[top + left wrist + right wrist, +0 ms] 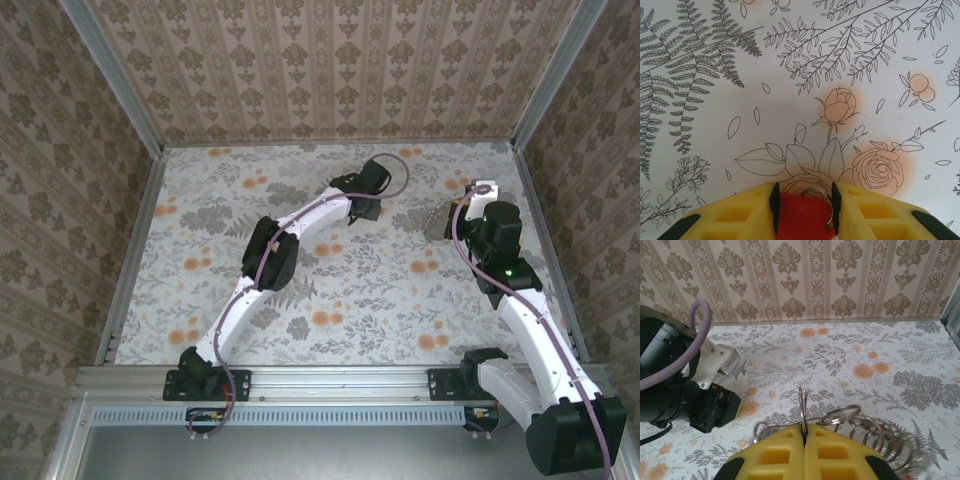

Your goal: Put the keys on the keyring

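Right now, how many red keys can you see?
1. A red key sits between the left pincer's fingers in the left wrist view. More may be hidden behind the right pincer, which is shut on the keyring.

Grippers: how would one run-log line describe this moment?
left gripper: closing on red key | right gripper: shut on keyring, loop upright

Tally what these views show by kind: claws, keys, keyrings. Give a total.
Claws: 2, the left claw and the right claw
Red key: 1, between the left claw's fingers
Keyring: 1, a bunch of metal loops, one loop pinched by the right claw
Total: 4
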Motion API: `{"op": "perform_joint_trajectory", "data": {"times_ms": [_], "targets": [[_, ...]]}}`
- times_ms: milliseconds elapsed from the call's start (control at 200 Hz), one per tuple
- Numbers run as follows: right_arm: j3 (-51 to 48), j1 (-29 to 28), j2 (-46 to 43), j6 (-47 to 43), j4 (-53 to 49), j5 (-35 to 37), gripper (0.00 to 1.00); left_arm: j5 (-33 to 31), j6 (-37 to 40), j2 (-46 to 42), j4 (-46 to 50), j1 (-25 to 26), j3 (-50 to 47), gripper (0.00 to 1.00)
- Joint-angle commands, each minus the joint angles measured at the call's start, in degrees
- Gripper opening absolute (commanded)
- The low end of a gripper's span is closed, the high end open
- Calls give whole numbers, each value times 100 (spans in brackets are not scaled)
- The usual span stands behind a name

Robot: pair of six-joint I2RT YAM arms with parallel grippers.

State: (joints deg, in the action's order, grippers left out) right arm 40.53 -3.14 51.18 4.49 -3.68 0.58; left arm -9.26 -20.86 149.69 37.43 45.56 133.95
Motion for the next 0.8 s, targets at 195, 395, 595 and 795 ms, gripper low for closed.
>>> {"op": "perform_joint_trajectory", "data": {"times_ms": [195,395,595,795], "targets": [[-44,24,-129,-62,316,-386,0,-115,417,-651,19,-9,-928,24],[-129,24,-110,33,342,-657,0,-184,504,-1249,-109,-35,-1825,21],[-134,17,-91,69,199,-995,0,56,391,-1963,-311,-126,-3115,20],[-98,6,-31,87,80,-1380,0,264,385,-2989,-631,-144,-4435,21]]}}
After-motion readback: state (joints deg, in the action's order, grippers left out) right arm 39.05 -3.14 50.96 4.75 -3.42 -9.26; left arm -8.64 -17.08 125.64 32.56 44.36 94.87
